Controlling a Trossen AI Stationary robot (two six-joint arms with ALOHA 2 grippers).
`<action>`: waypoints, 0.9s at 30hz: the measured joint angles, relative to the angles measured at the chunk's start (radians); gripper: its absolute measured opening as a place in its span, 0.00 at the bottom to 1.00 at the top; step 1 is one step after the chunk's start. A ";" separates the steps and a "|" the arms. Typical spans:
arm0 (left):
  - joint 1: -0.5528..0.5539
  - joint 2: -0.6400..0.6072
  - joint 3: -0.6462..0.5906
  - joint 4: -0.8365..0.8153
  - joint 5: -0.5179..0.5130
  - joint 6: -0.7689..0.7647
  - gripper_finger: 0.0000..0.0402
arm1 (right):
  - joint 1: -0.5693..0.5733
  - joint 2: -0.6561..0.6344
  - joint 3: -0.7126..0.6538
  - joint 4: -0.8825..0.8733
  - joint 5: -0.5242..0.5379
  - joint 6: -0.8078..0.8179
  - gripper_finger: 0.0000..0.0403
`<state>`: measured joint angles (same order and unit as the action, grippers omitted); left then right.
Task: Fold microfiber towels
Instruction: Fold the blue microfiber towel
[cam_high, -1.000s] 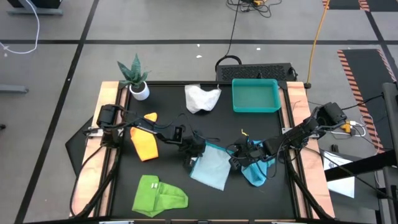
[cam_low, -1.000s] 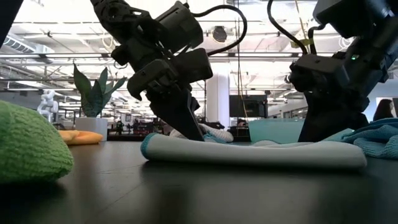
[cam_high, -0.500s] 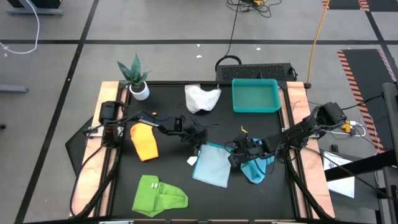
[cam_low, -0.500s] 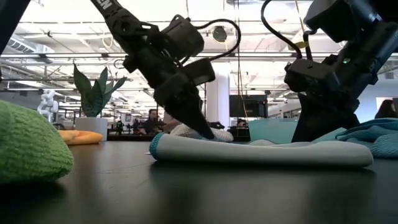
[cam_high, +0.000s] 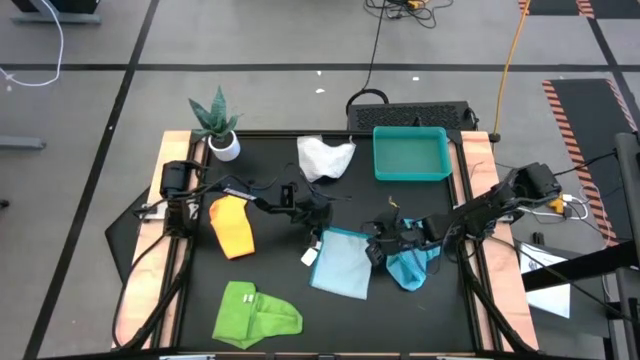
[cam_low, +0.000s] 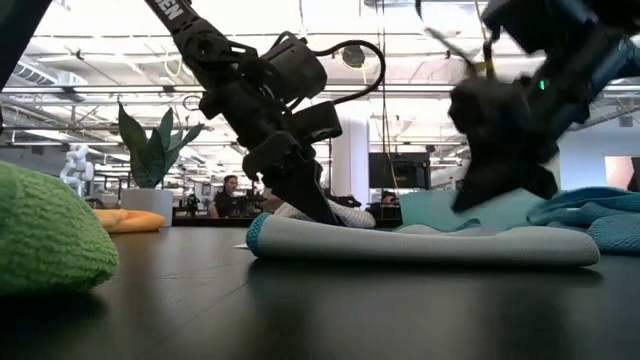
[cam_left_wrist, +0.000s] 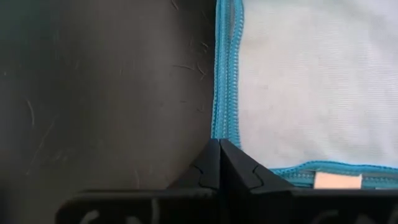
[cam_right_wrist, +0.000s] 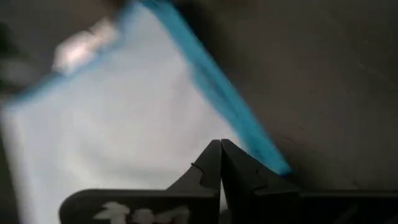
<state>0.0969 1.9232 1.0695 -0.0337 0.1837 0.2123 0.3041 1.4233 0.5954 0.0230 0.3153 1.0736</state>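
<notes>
A folded light blue towel (cam_high: 342, 265) lies flat on the black table (cam_high: 270, 270). My left gripper (cam_high: 320, 232) is shut at its far left corner. My right gripper (cam_high: 374, 250) is shut just above the towel's right edge (cam_right_wrist: 217, 93), and I see no contact. A crumpled turquoise towel (cam_high: 412, 268) lies to the right of it. A yellow-orange towel (cam_high: 232, 226) lies at the left, a lime green one (cam_high: 256, 316) at the near left, and a white one (cam_high: 323, 158) at the far middle. My left gripper is shut on the light blue towel's far left corner (cam_left_wrist: 225, 127); the hemmed edge runs right into the closed fingertips (cam_left_wrist: 211, 163), which hide the corner itself. The fingers slant down from the table's left and far side. The towel lies flat on the table.
A teal plastic tray (cam_high: 410, 172) stands at the far right and a potted plant (cam_high: 216, 125) at the far left corner. Wooden strips (cam_high: 172, 180) border the table's left and right sides. Bare table lies between the green and light blue towels.
My left gripper has gone toward the table's far edge, taking the light blue towel's corner with it. The towel has slid and turned on the table and now lies squarer to the table's edges. My right gripper has shifted a little and shows blurred.
</notes>
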 joint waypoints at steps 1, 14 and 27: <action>0.001 0.000 0.000 -0.002 0.000 0.000 0.01 | 0.011 -0.019 0.000 0.014 0.001 -0.006 0.00; 0.004 0.000 0.000 -0.009 -0.009 0.003 0.01 | 0.304 0.179 0.129 0.221 0.098 0.118 0.00; -0.159 -0.202 -0.004 -0.103 0.045 -0.147 0.00 | 0.361 0.315 0.167 0.225 0.046 0.218 0.00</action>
<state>-0.0621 1.7210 1.0656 -0.1363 0.2287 0.0657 0.6652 1.7383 0.7626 0.2482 0.3617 1.2912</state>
